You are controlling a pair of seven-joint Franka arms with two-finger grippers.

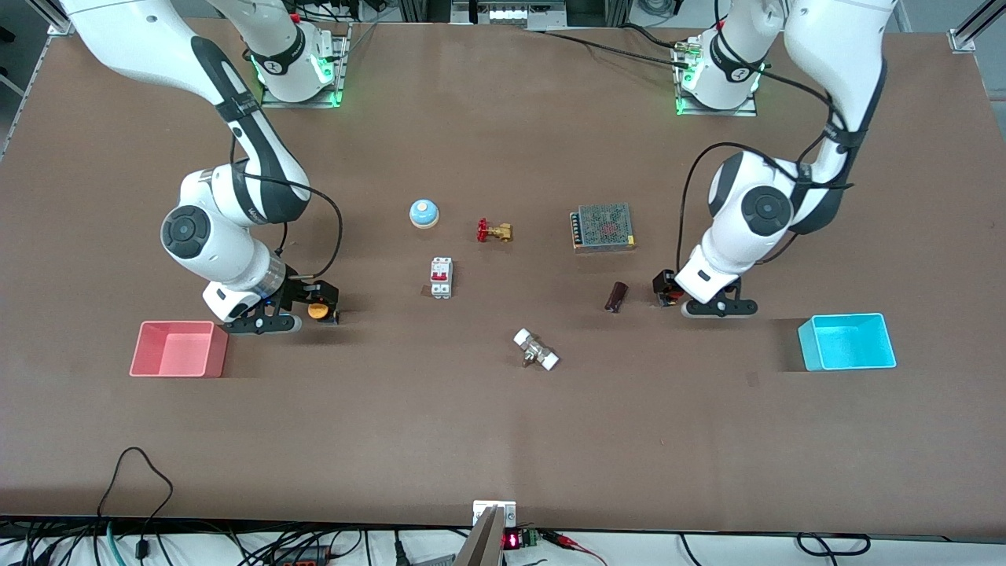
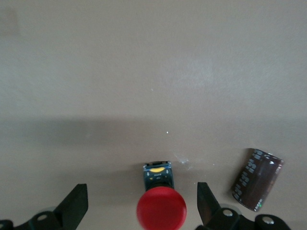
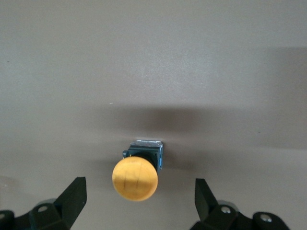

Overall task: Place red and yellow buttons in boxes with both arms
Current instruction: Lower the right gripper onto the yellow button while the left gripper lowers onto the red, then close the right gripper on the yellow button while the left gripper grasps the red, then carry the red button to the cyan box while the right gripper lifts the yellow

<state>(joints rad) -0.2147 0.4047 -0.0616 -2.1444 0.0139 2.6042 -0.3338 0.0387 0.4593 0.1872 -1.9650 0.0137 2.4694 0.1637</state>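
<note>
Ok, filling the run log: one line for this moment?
left pincer: open, astride red button | right pincer: open, astride yellow button | pink box, cyan box: empty | phase: pre-grasp

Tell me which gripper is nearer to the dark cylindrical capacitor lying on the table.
Left. The left gripper is open around the red button, with the capacitor just beside it. The right gripper, open around the yellow button, sits toward the right arm's end, by the pink box.

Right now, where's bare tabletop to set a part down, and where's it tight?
Free: the wide strip nearer the camera than the pink box, white fitting and cyan box. Also between the two arm bases. Crowded: the middle cluster from the bell to the power supply, and around both open grippers.
</note>
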